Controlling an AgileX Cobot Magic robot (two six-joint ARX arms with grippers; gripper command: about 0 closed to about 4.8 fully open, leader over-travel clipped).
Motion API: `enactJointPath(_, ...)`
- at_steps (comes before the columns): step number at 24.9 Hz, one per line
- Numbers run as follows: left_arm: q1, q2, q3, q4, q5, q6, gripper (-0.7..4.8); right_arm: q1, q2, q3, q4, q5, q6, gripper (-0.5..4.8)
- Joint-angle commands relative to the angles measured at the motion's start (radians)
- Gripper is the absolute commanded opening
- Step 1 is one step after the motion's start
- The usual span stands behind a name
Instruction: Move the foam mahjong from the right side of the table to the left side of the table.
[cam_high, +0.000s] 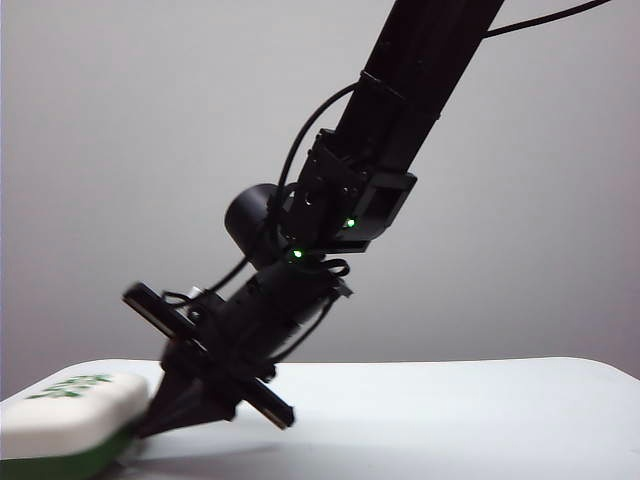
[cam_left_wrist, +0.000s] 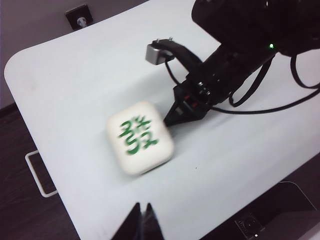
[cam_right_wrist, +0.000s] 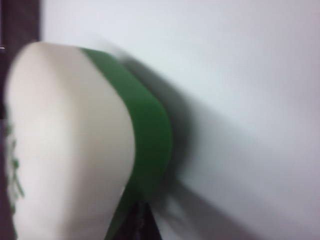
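The foam mahjong (cam_high: 70, 410) lies flat on the white table (cam_high: 450, 410), at the exterior view's lower left, white layer up, green characters on top, dark green base below. In the left wrist view the foam mahjong (cam_left_wrist: 140, 136) sits mid-table. My right gripper (cam_high: 148, 428) slants down from the upper right, shut, its tip against the block's side. The right gripper (cam_left_wrist: 167, 120) touches the block's edge there too. In the right wrist view the shut right gripper (cam_right_wrist: 141, 212) meets the green base of the foam mahjong (cam_right_wrist: 70, 145). My left gripper (cam_left_wrist: 142, 206) hovers shut and empty, apart from the block.
The table's rounded corner and edge (cam_left_wrist: 20, 85) lie close to the block, with dark floor beyond. A white wire bracket (cam_left_wrist: 37, 172) hangs off that edge. A black wall plate (cam_left_wrist: 79, 16) sits past the far edge, and a dark unit (cam_left_wrist: 280, 210) lies below the near edge.
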Motion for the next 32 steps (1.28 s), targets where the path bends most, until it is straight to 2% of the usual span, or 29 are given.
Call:
enactJointPath(1,0.0,-0.012,0.004,0.002,0.019,-0.003,-0.05,0.024,0.03,0.066,0.02,-0.027,0.033,-0.05)
enactJointPath(7,-0.001,-0.012,0.004,0.0,0.026,-0.003,-0.05,0.043,0.079,0.165,-0.011,-0.016,0.034,-0.05)
enactJointPath(12,-0.001,-0.012,0.004,0.002,0.025,-0.003,-0.05,0.018,0.077,0.171,-0.056,0.0,0.01,-0.05)
enactJointPath(17,-0.001,-0.013,0.004,-0.003,0.013,-0.003,-0.05,-0.019,0.061,0.171,-0.184,0.011,-0.105,-0.05)
enactJointPath(22,-0.001,-0.023,0.005,-0.034,-0.076,-0.004,-0.05,-0.047,0.005,0.171,-0.311,0.024,-0.236,-0.05)
enactJointPath(26,-0.001,-0.024,0.005,-0.111,-0.201,-0.031,-0.05,-0.072,-0.045,0.171,-0.366,0.02,-0.298,-0.05)
enactJointPath(28,-0.001,-0.024,0.005,-0.167,-0.22,-0.037,-0.05,-0.09,-0.081,0.171,-0.386,-0.003,-0.325,-0.05)
enactJointPath(32,-0.001,-0.03,0.005,-0.181,-0.225,-0.064,-0.05,-0.111,-0.147,0.171,-0.439,0.001,-0.394,-0.05)
